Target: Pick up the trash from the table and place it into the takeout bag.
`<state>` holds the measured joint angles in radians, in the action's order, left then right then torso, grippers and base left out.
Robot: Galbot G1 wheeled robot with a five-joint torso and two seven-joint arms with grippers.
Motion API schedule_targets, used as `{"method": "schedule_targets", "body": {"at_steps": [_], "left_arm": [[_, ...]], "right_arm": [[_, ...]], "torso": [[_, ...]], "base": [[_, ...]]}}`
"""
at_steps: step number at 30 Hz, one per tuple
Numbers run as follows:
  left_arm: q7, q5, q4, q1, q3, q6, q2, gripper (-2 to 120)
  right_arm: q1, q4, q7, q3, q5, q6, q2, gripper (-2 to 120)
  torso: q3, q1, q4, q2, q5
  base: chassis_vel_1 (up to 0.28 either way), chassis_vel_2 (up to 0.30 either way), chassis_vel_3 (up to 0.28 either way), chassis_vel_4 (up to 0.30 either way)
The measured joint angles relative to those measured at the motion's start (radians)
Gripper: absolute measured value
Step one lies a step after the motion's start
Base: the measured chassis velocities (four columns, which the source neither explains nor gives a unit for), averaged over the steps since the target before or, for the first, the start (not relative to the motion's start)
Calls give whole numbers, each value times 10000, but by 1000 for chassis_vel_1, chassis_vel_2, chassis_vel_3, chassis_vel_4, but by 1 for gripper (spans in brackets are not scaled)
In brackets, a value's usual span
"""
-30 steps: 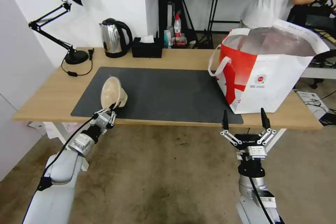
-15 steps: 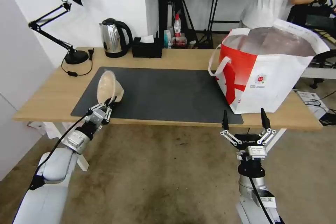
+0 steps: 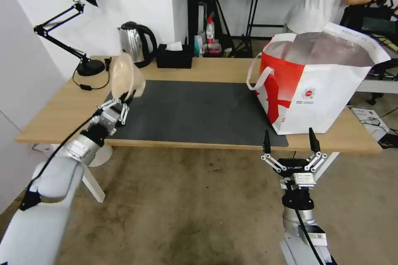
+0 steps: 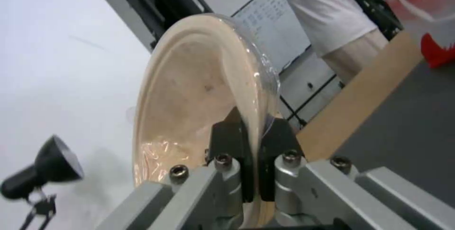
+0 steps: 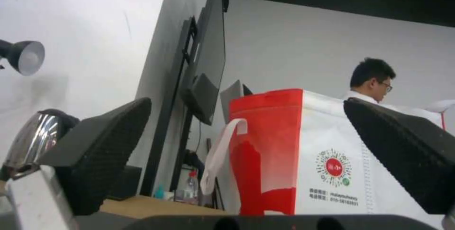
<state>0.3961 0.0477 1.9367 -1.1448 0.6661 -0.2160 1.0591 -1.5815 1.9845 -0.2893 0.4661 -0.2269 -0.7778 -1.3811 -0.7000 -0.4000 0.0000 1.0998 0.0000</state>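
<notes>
Clear-lidded bowl (image 3: 123,76) pinched at rim by left jaws (image 3: 123,101), held on edge above surface; takeout bag (image 3: 315,87) far right (right jaws (image 3: 290,140) spread, idle).

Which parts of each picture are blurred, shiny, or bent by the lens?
Head view: the table edge curves from lens distortion; the kettle shows bright glare. Left wrist view: the left gripper and clear-lidded bowl are soft, the lid glints. Right wrist view: the close fingertips look blurred; the takeout bag is clearer.
</notes>
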Motion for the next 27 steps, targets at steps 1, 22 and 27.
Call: {"method": "schedule_targets", "body": {"at_steps": [1,22,27], "left_arm": [[-29,66,-4,130,-96,25,-120,1],[-158,544,-1630,3259,-2248,73,-894,1],[-203,542,-2166,4225,-3196,91,-622,1]], "right_arm": [[0,0,0,0,0,0,0,100],[2,0,0,0,0,0,0,100],[0,0,0,0,0,0,0,100]], "torso": [[0,0,-1,0,0],[0,0,-1,0,2],[0,0,-1,1,0]], "base": [[0,0,0,0],[0,0,0,0],[0,0,0,0]]}}
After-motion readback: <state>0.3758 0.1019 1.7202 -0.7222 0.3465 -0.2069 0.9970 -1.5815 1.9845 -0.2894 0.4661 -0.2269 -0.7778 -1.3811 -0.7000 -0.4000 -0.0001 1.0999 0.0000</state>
